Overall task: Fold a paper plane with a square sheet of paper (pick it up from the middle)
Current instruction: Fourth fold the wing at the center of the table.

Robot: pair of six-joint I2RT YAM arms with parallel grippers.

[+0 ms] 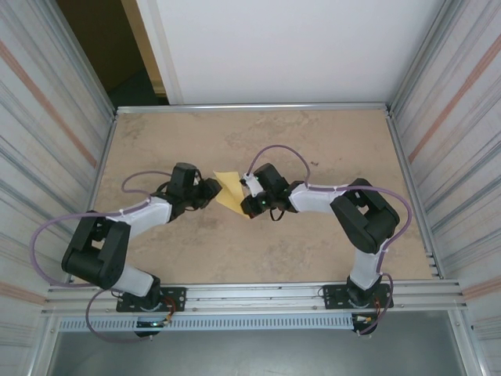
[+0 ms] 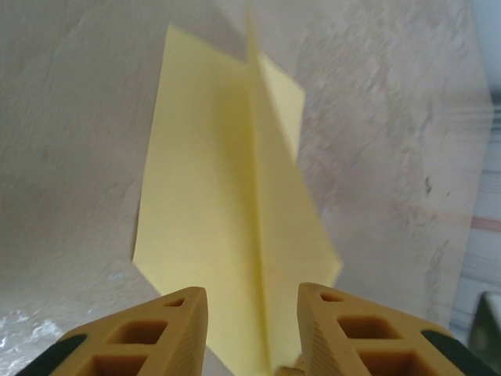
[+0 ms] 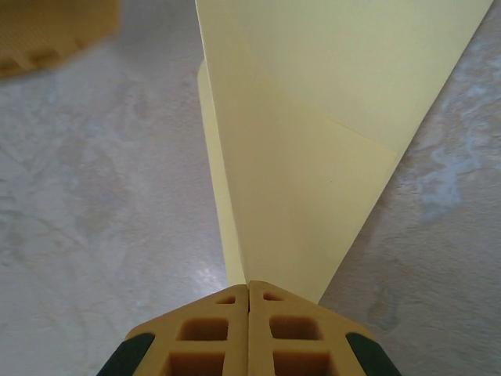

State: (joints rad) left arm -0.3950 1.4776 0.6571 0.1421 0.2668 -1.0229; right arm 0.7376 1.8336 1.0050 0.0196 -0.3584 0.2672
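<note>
Pinching one end of the half-folded yellow paper, the closed right hand holds it over the middle of the tabletop, its crease running toward 11 o'clock, while the left hand moves with fingers parted beside the paper's left edge.

Cannot see the tip of the paper plane, nipped inside the closed right end effector, nor its far end, cropped ahead at the top edge. Barely makes out the left end effector ahead-left: blurred, cropped at the corner. From above, cannot read the folds: too small.
</note>
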